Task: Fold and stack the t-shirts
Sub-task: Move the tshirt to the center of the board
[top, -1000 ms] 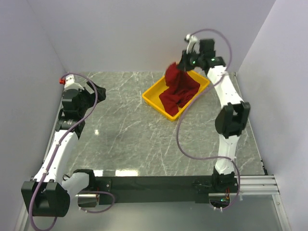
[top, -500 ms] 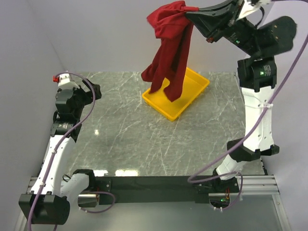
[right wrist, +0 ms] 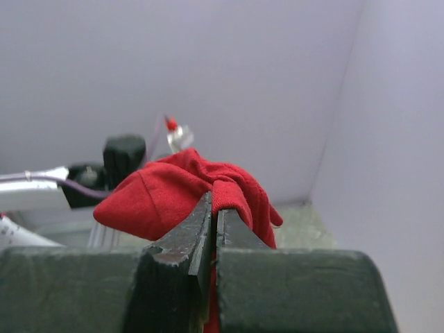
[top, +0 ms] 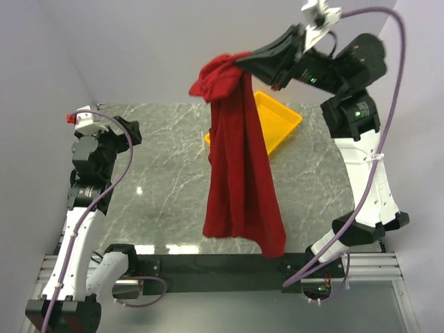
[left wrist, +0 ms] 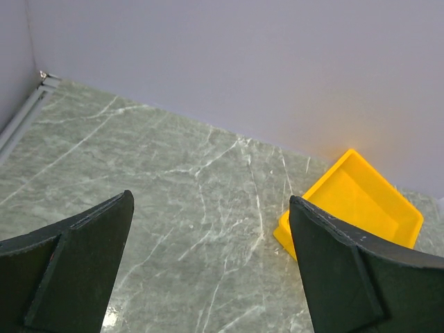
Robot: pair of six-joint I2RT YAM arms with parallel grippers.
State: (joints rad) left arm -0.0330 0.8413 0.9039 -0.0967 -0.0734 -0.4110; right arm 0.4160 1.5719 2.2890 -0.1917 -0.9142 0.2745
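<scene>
The dark red t-shirt (top: 239, 173) hangs high in the air from my right gripper (top: 244, 61), which is shut on a bunched part of it near the top. The cloth drapes down in front of the table toward the near edge. In the right wrist view the shirt (right wrist: 173, 191) bulges over my closed right gripper (right wrist: 215, 201). My left gripper (top: 132, 128) is open and empty at the table's left side. In the left wrist view the left gripper (left wrist: 208, 277) hovers over bare marble with its jaws wide apart.
A yellow plastic tray (top: 281, 118) sits at the back of the marble table (top: 159, 187), partly hidden by the hanging shirt; it also shows in the left wrist view (left wrist: 357, 205). Grey walls close in the left, back and right sides.
My right arm has lifted the shirt out of the yellow tray, high up and toward the left and front. The shirt now hangs at full length. The left arm shifted slightly.
</scene>
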